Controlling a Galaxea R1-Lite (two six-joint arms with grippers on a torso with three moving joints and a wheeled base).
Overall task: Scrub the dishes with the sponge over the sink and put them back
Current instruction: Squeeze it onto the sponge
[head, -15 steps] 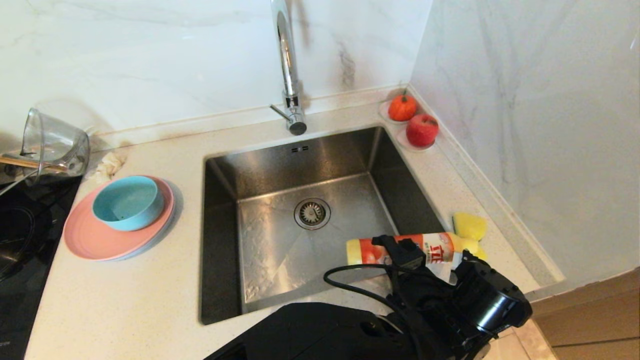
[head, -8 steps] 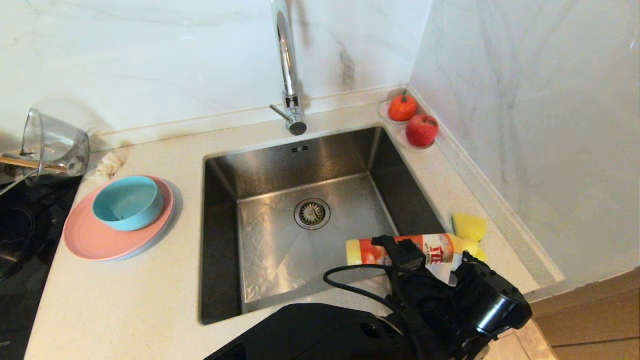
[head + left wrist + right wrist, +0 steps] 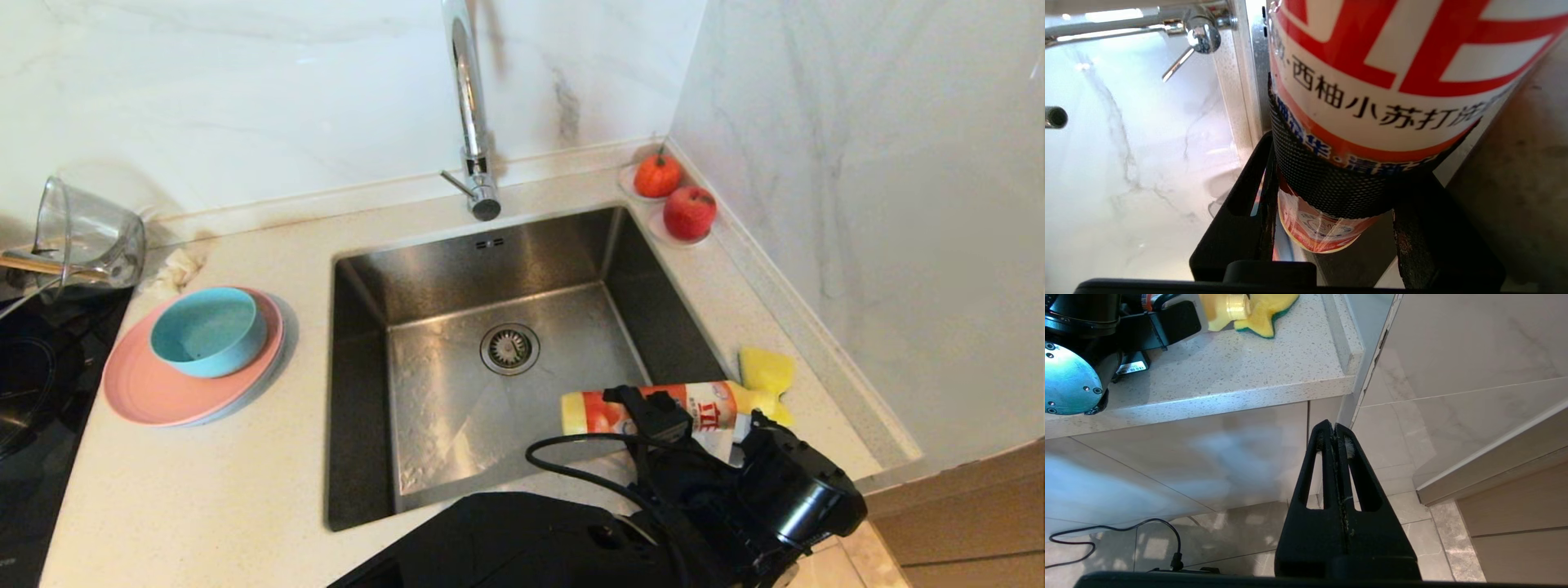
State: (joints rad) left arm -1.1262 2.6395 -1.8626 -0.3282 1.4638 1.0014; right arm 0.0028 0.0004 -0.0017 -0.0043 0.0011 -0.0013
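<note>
**Left gripper holds the soap bottle sideways at the sink's near right corner**

Right now I see my left gripper (image 3: 694,425) clamped partway closed around a yellow dish-soap bottle (image 3: 653,408), which lies level across the corner of the sink (image 3: 457,457), its base over the basin and its cap toward the sponge (image 3: 766,369). The sponge sits on the counter (image 3: 204,490) just beside the cap, at the sink's right edge. The teal bowl (image 3: 208,331) rests on the pink plate (image 3: 147,392), stacked on a grey-blue plate (image 3: 277,359) left of the sink. My right gripper (image 3: 1336,435) hangs above counter level, fingers pressed together, holding nothing
</note>
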